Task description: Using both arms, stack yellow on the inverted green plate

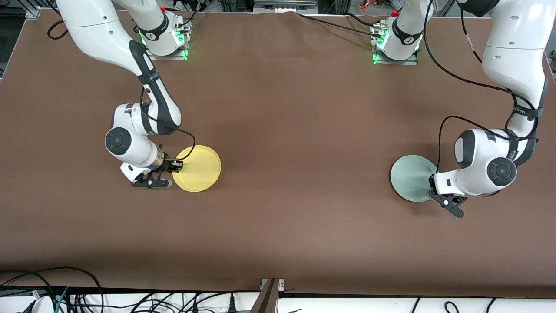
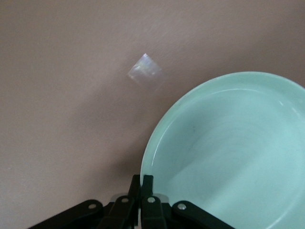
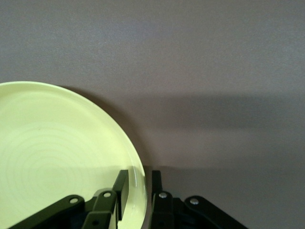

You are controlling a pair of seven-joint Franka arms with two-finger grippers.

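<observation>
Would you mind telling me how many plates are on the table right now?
2. The yellow plate lies toward the right arm's end, its rim between the right gripper's fingers; the green plate lies toward the left arm's end, at the left gripper.

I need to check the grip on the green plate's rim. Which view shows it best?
The left wrist view: the left gripper pinches the green plate at its rim, close up. The front view hides that contact under the wrist. The right wrist view shows none of it.

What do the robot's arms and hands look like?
Both arms are white and rounded, with black bands and round black caps at the joints. Thin black cables loop along them, and the bases glow green. The left hand and right hand are black, with two thin fingers on bolted metal links.
</observation>
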